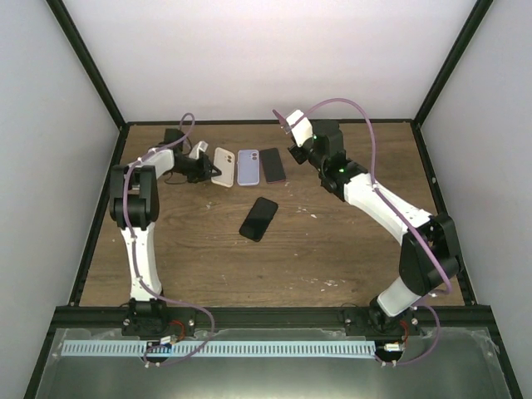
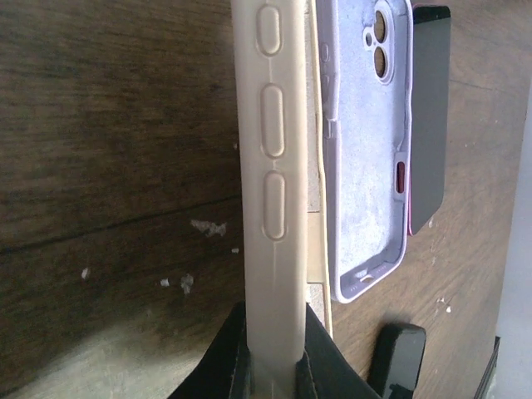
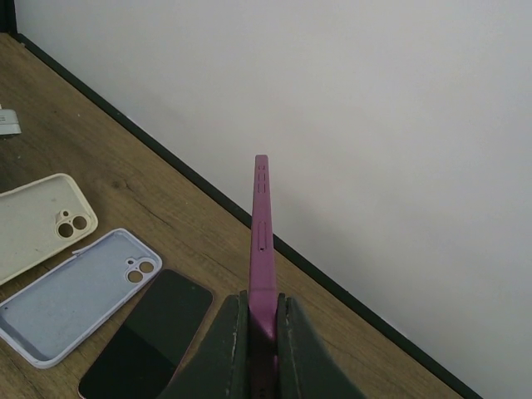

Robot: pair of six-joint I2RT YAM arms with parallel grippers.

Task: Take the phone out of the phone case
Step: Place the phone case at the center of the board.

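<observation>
My right gripper (image 3: 262,309) is shut on a magenta phone (image 3: 262,233), held edge-on and upright above the table's back edge; it also shows in the top view (image 1: 292,121). My left gripper (image 2: 273,337) is shut on the side wall of a cream phone case (image 2: 271,166), which lies at the back left (image 1: 223,167). Next to it lie an empty lavender case (image 1: 248,167) and a dark phone with a pink edge (image 1: 273,165). These also show in the left wrist view, the lavender case (image 2: 366,158) and the dark phone (image 2: 429,116).
A black phone (image 1: 258,219) lies face up mid-table, apart from both arms. The white back wall stands close behind my right gripper. In the right wrist view the cream case (image 3: 37,220), lavender case (image 3: 79,299) and dark phone (image 3: 150,341) lie in a row.
</observation>
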